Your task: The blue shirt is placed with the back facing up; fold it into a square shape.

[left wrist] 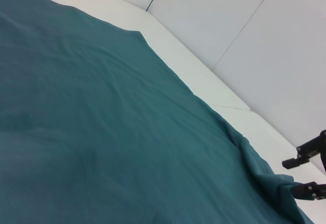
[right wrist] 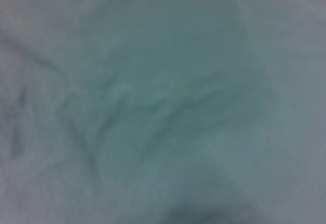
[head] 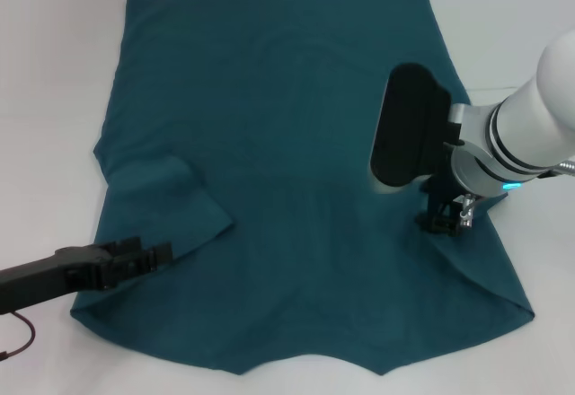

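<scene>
The blue shirt (head: pixel 296 162) lies spread flat on the white table, plain side up, and fills most of the head view. Its left sleeve is folded inward as a flap (head: pixel 175 202). My left gripper (head: pixel 153 256) lies low over the shirt's near left edge, just below that flap. My right gripper (head: pixel 445 220) points down onto the shirt's right side near its edge. The left wrist view shows the shirt (left wrist: pixel 102 132) and, far off, the right gripper (left wrist: pixel 308 173) with its two black fingers apart at a raised fold. The right wrist view shows only wrinkled shirt cloth (right wrist: pixel 163 102) up close.
Bare white table (head: pixel 54 72) surrounds the shirt on the left, far and right sides. A thin dark cable (head: pixel 22 332) hangs by the left arm at the near left. Pale wall panels (left wrist: pixel 244 25) stand beyond the table.
</scene>
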Controlling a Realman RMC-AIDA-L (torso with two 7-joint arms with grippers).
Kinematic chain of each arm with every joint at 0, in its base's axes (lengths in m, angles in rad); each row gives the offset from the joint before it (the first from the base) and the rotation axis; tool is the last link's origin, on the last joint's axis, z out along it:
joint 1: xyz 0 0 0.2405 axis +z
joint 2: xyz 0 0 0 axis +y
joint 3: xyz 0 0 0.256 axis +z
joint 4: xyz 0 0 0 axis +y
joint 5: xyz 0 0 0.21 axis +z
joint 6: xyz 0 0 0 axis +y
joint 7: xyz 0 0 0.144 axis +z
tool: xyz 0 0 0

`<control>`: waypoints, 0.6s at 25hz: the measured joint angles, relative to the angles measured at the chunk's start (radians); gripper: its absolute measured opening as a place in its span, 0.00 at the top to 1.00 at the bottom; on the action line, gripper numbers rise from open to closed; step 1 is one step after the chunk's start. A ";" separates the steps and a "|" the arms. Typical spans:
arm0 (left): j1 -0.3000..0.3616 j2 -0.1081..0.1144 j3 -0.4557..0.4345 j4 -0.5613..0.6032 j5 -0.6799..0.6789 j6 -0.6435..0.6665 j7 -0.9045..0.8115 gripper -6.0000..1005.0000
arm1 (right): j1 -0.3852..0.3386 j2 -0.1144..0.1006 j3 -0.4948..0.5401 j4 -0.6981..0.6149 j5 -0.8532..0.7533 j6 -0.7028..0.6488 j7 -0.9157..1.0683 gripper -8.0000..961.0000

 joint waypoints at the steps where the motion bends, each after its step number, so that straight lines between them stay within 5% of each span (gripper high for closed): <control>1: 0.000 0.000 0.000 0.000 0.001 -0.001 0.001 0.27 | 0.000 0.001 0.005 -0.002 0.000 0.000 0.006 0.72; 13: -0.005 0.003 0.000 0.003 0.003 -0.012 0.015 0.27 | 0.009 0.004 0.201 -0.078 0.119 -0.093 0.054 0.16; 15: -0.006 0.003 0.000 0.005 0.003 -0.012 0.016 0.27 | 0.009 0.002 0.246 -0.079 0.124 -0.113 0.062 0.16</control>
